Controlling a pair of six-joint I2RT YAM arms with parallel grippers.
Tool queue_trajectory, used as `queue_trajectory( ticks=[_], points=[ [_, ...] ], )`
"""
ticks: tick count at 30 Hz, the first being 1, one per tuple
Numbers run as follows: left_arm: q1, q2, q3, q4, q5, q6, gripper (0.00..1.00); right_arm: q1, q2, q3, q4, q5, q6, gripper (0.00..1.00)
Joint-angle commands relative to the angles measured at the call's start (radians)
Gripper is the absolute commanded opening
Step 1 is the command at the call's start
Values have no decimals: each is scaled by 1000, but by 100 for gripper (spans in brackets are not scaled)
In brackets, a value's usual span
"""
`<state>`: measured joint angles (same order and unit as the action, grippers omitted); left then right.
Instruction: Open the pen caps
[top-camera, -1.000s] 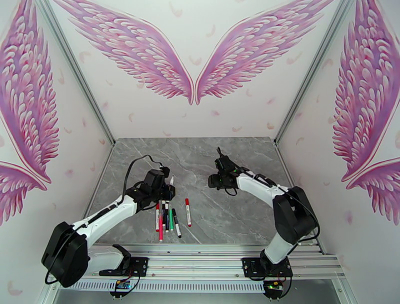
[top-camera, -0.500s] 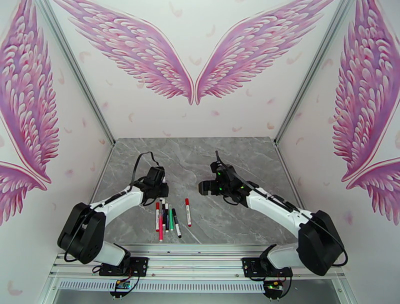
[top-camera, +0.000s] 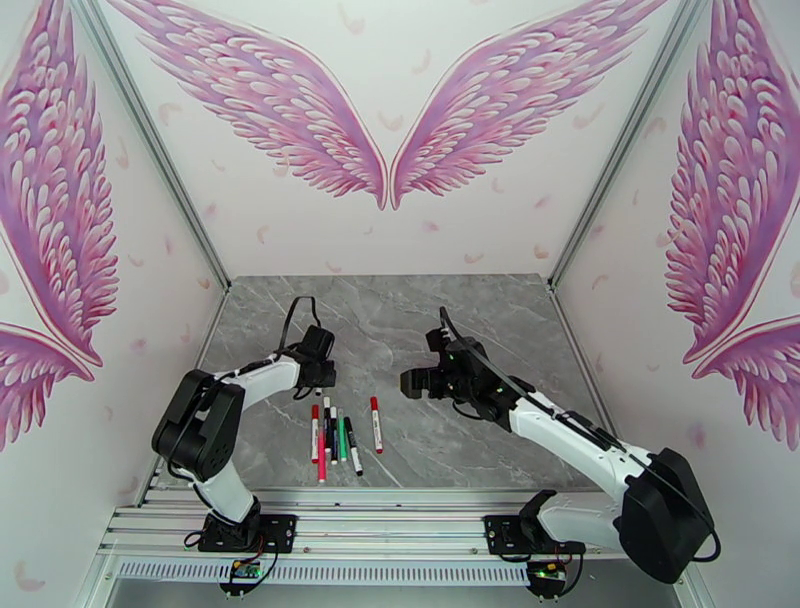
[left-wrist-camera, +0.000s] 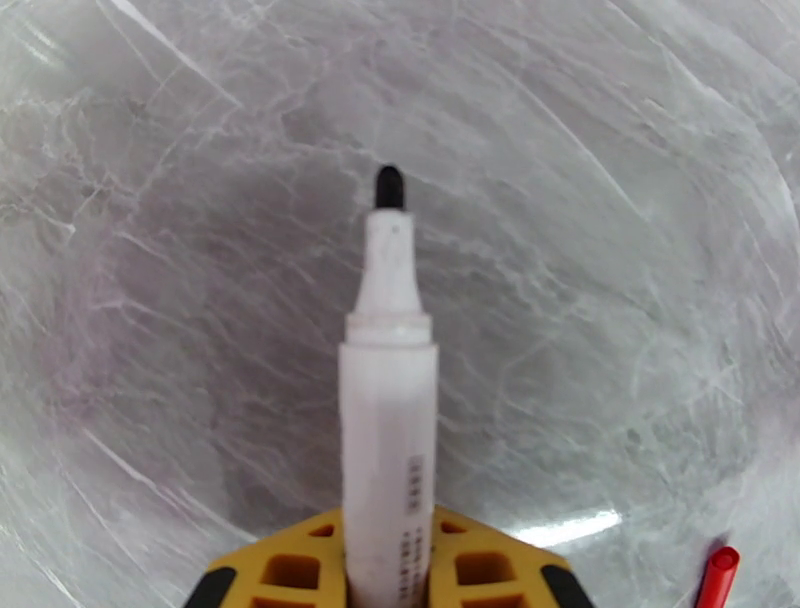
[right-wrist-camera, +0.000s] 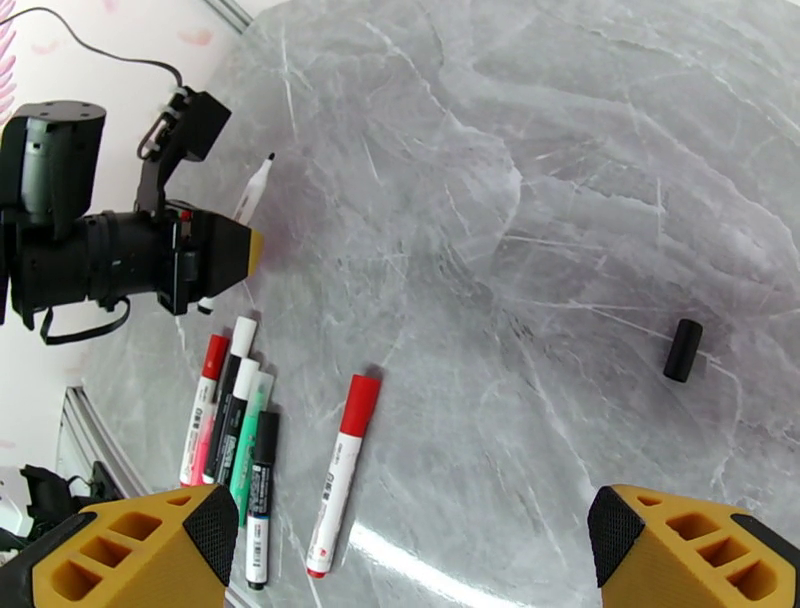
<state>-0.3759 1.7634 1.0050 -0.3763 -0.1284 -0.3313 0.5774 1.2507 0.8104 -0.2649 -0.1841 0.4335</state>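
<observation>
A: So, where does the job stand on the grey marbled tabletop (top-camera: 480, 320)?

B: One pen looks done, I'd say. The left hand (top-camera: 320, 370) is clamped on a slim white pen barrel (left-wrist-camera: 388, 430). It holds the barrel out over the stone with the black felt tip (left-wrist-camera: 389, 187) bare.

A: And the right hand (right-wrist-camera: 412, 530)?

B: Spread wide apart with nothing in it, hovering above the tabletop. The short black plastic cap (right-wrist-camera: 683, 350) lies on its side, well apart from everything else, off to the right.

A: What remains?

B: A bunch of capped pens (right-wrist-camera: 235, 420) lies side by side near the front edge, with red, green and black among them. A lone red-capped white pen (right-wrist-camera: 343, 470) lies just beside the bunch.

A: Next move?

B: Probably the left hand sets the bare barrel down clear of the bunch, then takes a capped pen. The lone one seems easiest, with room around it. The right hand would then need to close on its small red cap (right-wrist-camera: 360, 405) alone and pull straight along the barrel.
</observation>
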Motion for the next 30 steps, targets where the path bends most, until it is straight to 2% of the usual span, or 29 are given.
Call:
queue_trajectory(
  ticks=[1,8,16,20,30],
  points=[
    [19,47,49,2,-23,13,5,7,-19,-13,-12,-9,22,99],
    [37,92,64,13,-25,23,11,6,29,23,-62,-32,47,99],
    [46,108,71,-7,-22,13,30,6,19,55,-90,43,128,99],
    [51,104,66,-7,-19,9,37,7,20,78,-115,29,74,99],
    [55,102,63,-4,-5,15,37,6,-50,54,-108,54,65,99]
  ],
)
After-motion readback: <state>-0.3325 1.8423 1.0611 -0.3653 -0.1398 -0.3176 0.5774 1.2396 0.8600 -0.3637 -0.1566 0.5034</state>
